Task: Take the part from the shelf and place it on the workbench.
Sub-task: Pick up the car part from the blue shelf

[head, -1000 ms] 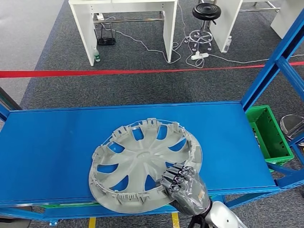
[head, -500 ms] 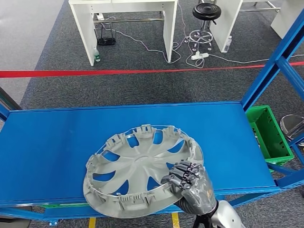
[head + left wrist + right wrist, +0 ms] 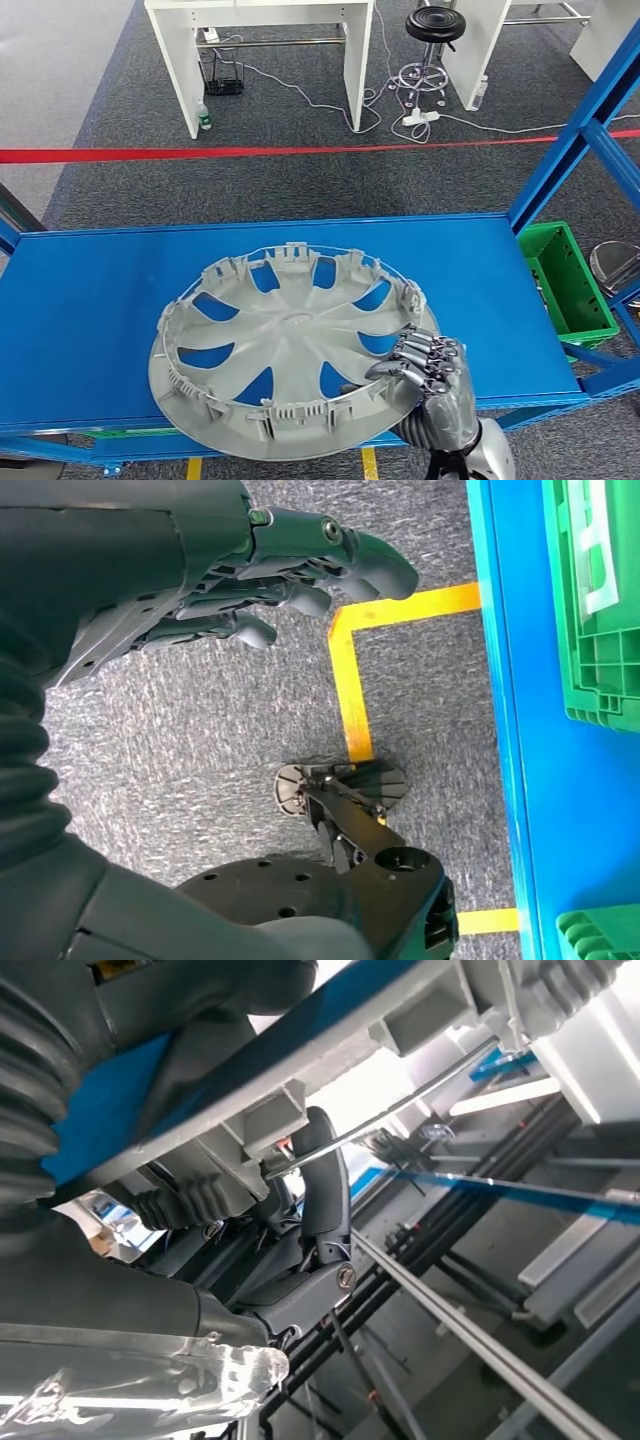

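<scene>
Grey wheel cover over the blue shelf, its rim grasped by the right hand; the left wrist view alone shows the left hand, released above carpet.

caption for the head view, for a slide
Right hand grips a grey wheel cover at its rim over the blue shelf.

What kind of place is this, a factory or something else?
Probably a workshop or a test lab arranged like a factory. A blue metal shelf holds a grey wheel cover, a green plastic crate sits beside it, and red tape marks the grey carpet in front of white desks.
</scene>
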Robot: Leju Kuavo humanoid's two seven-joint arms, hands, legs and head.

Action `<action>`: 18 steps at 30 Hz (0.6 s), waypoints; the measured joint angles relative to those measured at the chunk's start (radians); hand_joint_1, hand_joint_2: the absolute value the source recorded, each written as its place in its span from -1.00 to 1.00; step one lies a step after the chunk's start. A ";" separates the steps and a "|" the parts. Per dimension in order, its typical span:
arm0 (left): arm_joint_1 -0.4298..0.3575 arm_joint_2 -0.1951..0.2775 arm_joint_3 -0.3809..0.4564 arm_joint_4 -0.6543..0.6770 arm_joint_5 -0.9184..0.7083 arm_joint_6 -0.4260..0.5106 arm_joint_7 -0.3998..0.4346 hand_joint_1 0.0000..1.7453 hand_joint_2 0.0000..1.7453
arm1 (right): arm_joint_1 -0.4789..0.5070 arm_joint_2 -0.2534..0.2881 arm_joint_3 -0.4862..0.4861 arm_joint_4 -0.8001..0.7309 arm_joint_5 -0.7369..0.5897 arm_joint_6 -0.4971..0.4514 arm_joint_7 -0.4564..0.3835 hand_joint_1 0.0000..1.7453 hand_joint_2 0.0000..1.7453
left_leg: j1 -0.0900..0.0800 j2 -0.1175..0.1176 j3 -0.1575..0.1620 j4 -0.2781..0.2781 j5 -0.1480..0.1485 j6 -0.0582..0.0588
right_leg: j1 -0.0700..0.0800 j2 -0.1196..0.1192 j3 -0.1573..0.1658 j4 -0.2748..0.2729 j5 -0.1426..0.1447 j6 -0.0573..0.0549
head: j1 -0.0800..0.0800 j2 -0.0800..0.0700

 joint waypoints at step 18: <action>0.000 0.000 0.000 0.000 -0.013 0.006 -0.019 -1.00 1.00 | 0.014 0.008 -0.027 -0.029 -0.033 0.000 -0.007 1.00 1.00 | 0.000 0.000 0.000 0.000 0.000 0.000 | 0.000 0.000 0.000 0.000 0.000 0.000 | 0.000 0.000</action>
